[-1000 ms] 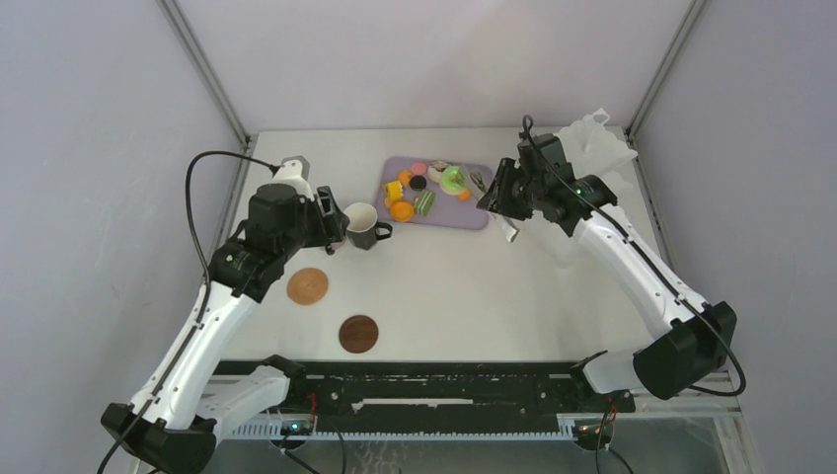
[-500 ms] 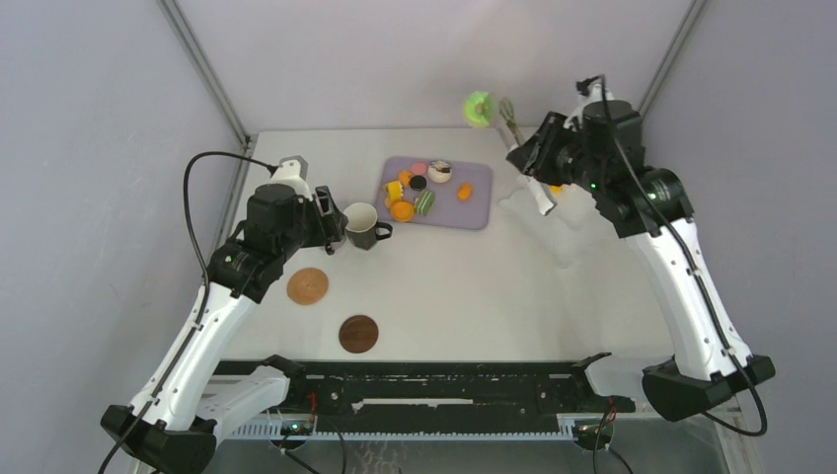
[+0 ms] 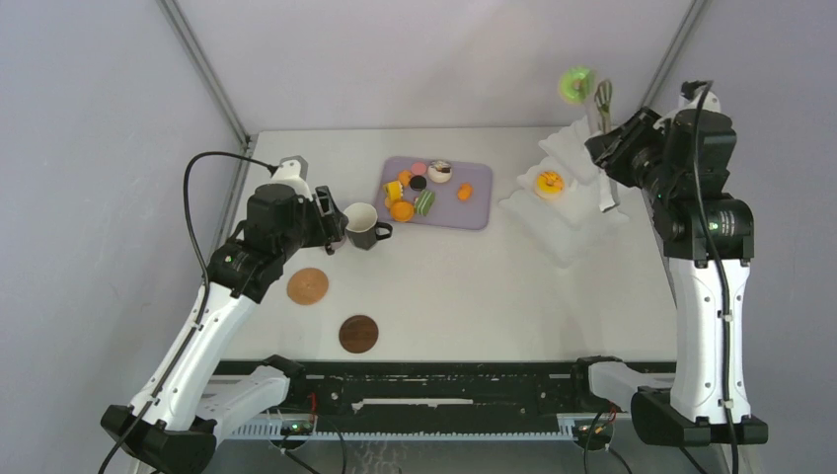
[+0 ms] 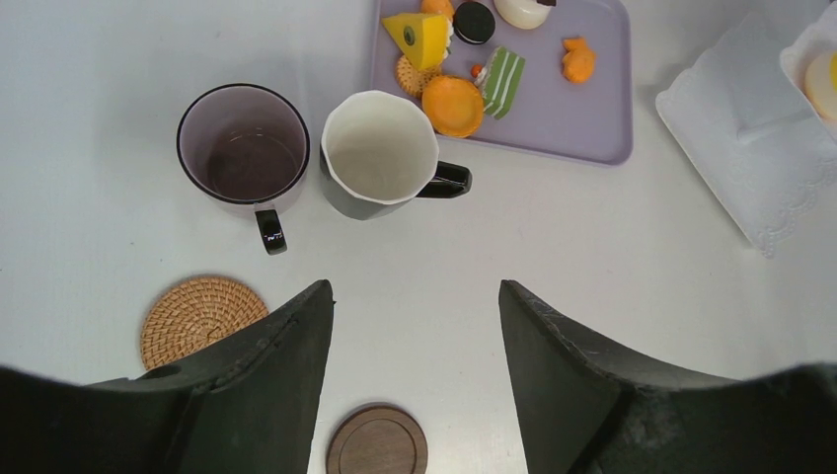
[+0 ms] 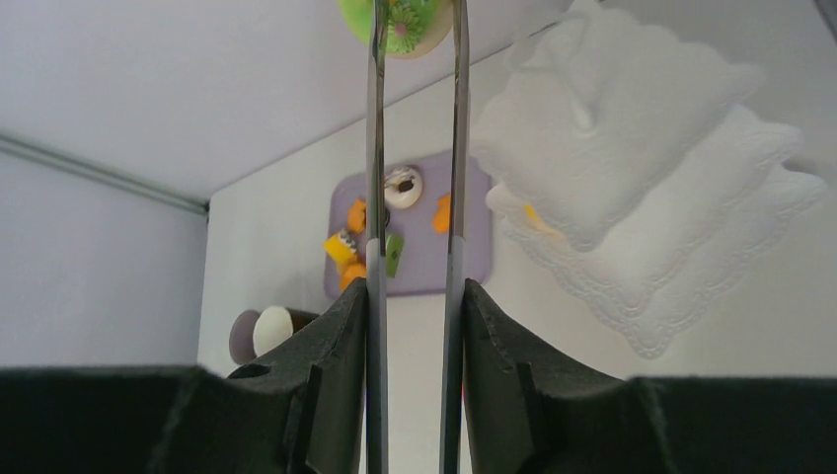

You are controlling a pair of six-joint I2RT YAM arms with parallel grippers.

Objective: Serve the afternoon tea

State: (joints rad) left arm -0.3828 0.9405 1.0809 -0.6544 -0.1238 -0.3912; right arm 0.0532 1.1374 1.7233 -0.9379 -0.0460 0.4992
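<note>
moved: right gripper (image 5: 415,296) swung tongs (image 5: 376,197) from lilac tray (image 3: 474,212) to white three-tier stand (image 3: 568,212) | right fingers (image 5: 336,395): clamped on tongs | green doughnut (image 5: 400,15): pinched at tong tips, beyond fingers, aloft near stand's top | left gripper (image 4: 415,326): spread, well left of stand

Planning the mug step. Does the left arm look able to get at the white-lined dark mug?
Likely yes: the left gripper hangs open and empty well above the dark mug, nothing between them; the mauve mug crowds one side.
</note>
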